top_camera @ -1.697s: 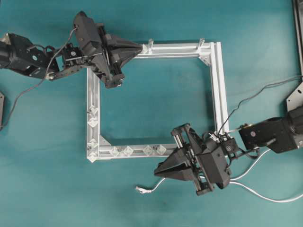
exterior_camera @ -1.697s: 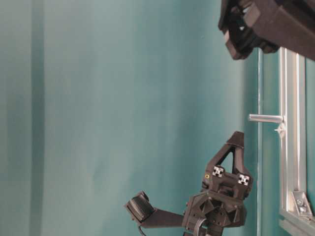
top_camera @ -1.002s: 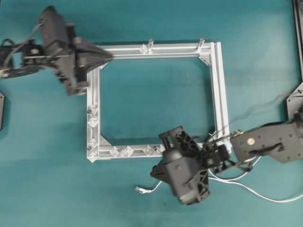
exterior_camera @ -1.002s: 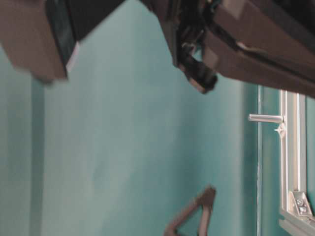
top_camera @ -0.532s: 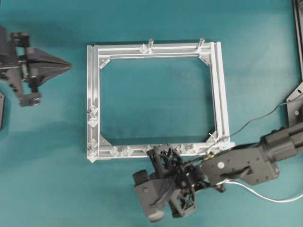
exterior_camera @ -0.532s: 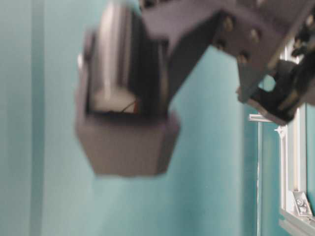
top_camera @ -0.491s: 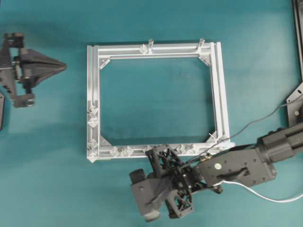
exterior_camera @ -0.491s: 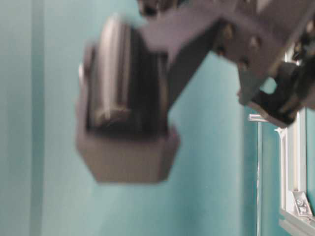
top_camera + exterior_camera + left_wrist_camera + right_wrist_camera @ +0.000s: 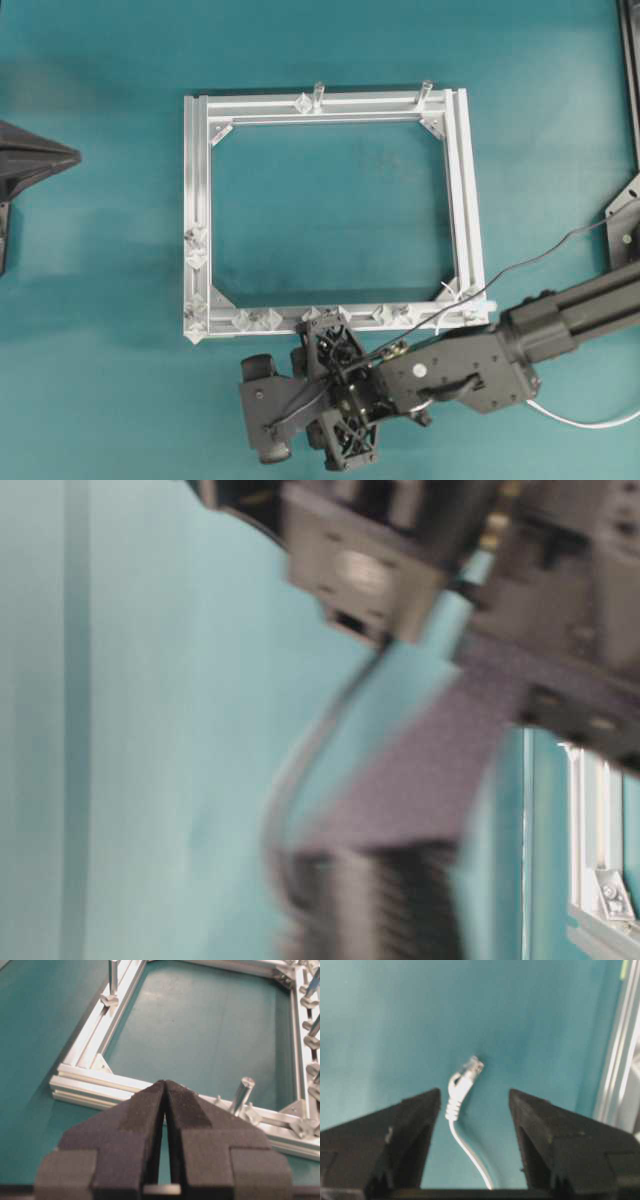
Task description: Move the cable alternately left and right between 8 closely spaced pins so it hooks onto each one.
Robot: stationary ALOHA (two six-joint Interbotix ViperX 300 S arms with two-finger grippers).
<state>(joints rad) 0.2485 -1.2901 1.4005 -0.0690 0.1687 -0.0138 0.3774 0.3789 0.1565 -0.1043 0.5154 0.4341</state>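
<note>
The white cable lies on the teal table, and its pale plug sits just beyond my right gripper. That gripper is open, with the cord running between its jaws and touching neither. From overhead the right gripper sits below the frame's bottom rail and hides the plug; more cable trails off to the right. The pins line the bottom rail in pairs, and they also show in the left wrist view. My left gripper is shut and empty, at the table's far left.
The square aluminium frame fills the table's middle. Two upright posts stand on its far rail, and a shorter row of studs is on its left rail. The blurred right arm fills the table-level view.
The left arm pulled back from the frame's top-left corner to the left edge. The right arm swung left below the bottom rail, and its gripper opened over the plug end.
</note>
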